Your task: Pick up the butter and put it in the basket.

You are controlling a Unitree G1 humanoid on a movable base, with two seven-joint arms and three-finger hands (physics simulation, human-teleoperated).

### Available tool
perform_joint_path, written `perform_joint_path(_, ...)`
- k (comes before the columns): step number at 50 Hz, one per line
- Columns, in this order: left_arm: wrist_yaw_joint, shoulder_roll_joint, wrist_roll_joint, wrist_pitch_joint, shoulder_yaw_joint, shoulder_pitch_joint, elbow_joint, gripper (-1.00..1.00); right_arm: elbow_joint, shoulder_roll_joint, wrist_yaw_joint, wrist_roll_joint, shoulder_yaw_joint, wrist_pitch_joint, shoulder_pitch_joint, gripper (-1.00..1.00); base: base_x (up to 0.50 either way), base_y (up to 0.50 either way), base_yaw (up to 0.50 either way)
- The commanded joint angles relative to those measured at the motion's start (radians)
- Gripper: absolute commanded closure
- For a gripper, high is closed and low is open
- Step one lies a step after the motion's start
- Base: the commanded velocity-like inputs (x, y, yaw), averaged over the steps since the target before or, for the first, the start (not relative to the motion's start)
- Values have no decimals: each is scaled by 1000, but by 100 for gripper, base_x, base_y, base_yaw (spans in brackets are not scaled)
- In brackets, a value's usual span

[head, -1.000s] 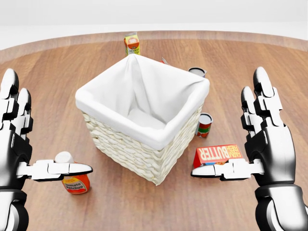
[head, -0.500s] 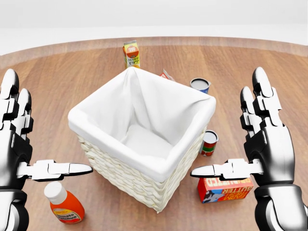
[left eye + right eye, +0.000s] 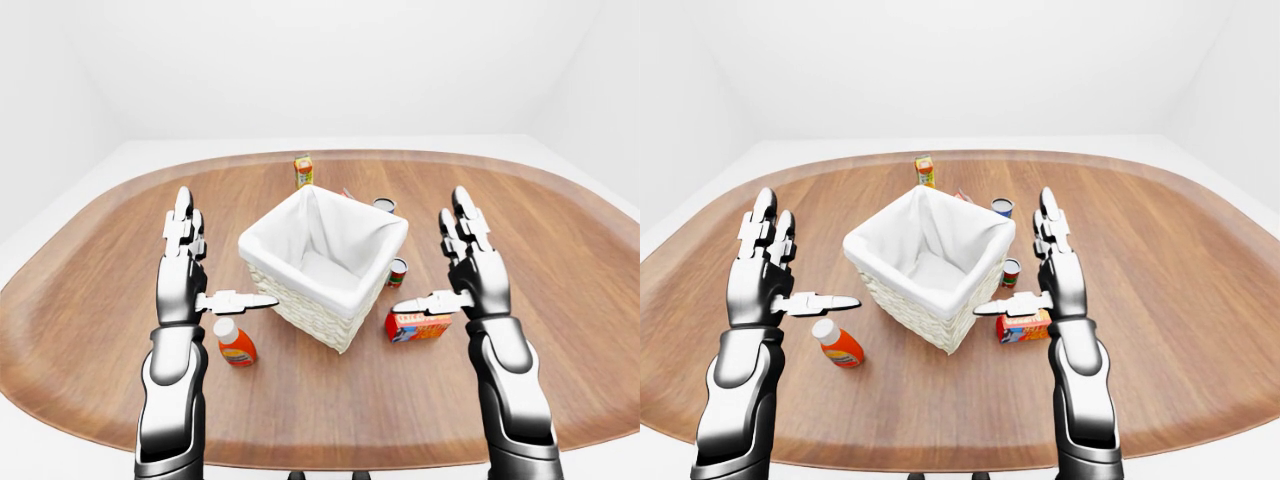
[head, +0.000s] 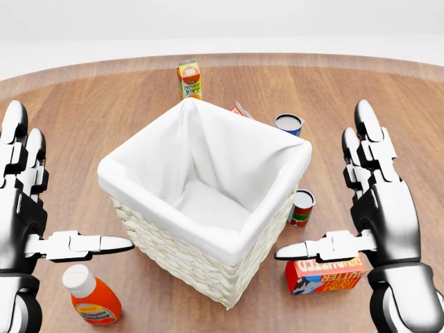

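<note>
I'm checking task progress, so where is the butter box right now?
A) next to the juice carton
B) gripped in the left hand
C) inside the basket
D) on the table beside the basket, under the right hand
D: the butter box lies on the table by the basket, just below the open right hand.

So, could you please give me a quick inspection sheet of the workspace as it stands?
Surface: wooden table, oval.
Job's things: butter lies on the table, right of the basket in the head view; basket is white-lined, nothing seen inside.
Clutter: ketchup bottle, juice carton, two cans.
Hands: left hand and right hand open, holding nothing.
Cables: nothing seen.
Surroundings: plain white walls.
</note>
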Motion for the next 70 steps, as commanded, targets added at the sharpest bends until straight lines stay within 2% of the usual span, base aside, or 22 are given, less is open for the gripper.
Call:
perform_joint_path(1,1,0,-2,0,0,-1,3,-100,81,-86,110,-137,-40,0,-28,-100,0,0,0)
perform_joint_path(2,2,0,-2,0,0,-1,4,-100,104,-107,140,-170,-52,0,-32,-100,0,0,0)
perform_joint_path(4,3,-1,-5,0,1,0,5,-100,137,-128,173,-229,-76,-65,-45,-100,0,0,0)
perform_joint_path(6,4,-1,-5,0,0,-1,7,-100,141,-151,237,-267,-94,-105,-49,-100,0,0,0)
perform_joint_path(8,4,0,-6,0,-1,-3,6,-100,156,-191,307,-329,-106,-175,-51,-100,0,0,0)
perform_joint_path(14,6,2,-10,0,2,-7,3,-100,256,-246,481,-484,-144,-175,-46,-100,0,0,0)
perform_joint_path(18,7,3,-15,0,5,-12,6,-100,312,-253,519,-498,-161,-175,-77,-100,0,0,0)
perform_joint_path(22,8,4,-15,0,3,-14,6,-100,385,-270,525,-550,-140,-175,-94,-100,0,0,0)
perform_joint_path(27,8,5,-15,0,3,-17,3,-100,512,-288,493,-662,-96,-175,-126,-100,0,0,0)
perform_joint_path(37,6,8,-16,0,7,-19,-1,-100,830,-343,353,-890,-5,-175,-266,-100,0,0,0)
perform_joint_path(45,6,10,-17,0,9,-25,-2,-100,1013,-357,232,-1030,53,-175,-351,-100,0,0,0)
perform_joint_path(53,7,9,-17,0,7,-23,-3,-100,1122,-339,180,-1100,98,-175,-406,-100,0,0,0)
perform_joint_path(61,7,7,-14,0,5,-21,-1,-100,1293,-336,63,-1208,154,-175,-496,-100,0,0,0)
perform_joint_path(70,7,6,-13,0,3,-18,5,-100,1396,-319,-24,-1282,194,-175,-539,-100,0,0,0)
